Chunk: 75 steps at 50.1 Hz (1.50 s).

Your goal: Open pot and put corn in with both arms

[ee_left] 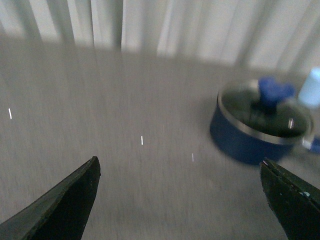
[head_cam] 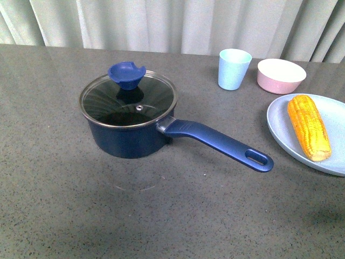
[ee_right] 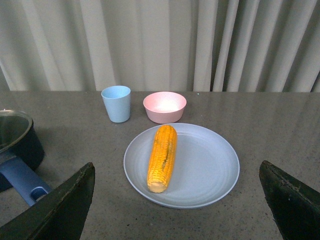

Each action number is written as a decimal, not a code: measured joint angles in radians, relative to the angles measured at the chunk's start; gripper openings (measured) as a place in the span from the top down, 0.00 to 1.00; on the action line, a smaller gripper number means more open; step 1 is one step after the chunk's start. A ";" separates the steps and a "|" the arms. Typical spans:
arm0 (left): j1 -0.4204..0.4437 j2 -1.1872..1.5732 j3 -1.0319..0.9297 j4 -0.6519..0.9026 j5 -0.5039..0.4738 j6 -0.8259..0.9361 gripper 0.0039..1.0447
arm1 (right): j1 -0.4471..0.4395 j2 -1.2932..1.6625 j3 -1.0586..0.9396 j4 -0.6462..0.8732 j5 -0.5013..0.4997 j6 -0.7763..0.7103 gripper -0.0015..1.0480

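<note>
Pot [head_cam: 126, 137] is sitting mid-table with its glass lid [head_cam: 128, 100] on: steel rim, blue knob [head_cam: 126, 75]. Its long slotted handle [head_cam: 215, 141] is pointing toward the plate [head_cam: 334, 156]. Speckled grey table [head_cam: 54, 189] is stretching open in front of and left of the pot. Corn [head_cam: 308, 127], ridged with kernels, is lying on the pale round plate, which the frame's right edge is cutting off. Cup [head_cam: 234, 68] and pink bowl [head_cam: 281, 75] are standing behind. Left gripper [ee_left: 180, 165] and right gripper [ee_right: 176, 165] are both gaping wide, holding nothing.

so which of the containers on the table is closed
The dark blue pot: a glass lid with a blue knob covers it. The light blue cup and pink bowl stand open.
</note>
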 joint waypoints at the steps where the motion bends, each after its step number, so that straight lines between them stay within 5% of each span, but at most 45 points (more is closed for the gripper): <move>1: -0.018 0.078 0.033 -0.030 -0.006 -0.034 0.08 | 0.000 0.000 0.000 0.000 0.000 0.000 0.09; 33: -0.133 1.070 0.268 0.707 0.072 -0.144 0.08 | 0.000 0.000 0.000 0.000 0.000 0.000 0.09; 75: -0.302 1.579 0.544 0.872 0.041 -0.137 0.08 | 0.000 0.000 0.000 0.000 0.000 0.000 0.09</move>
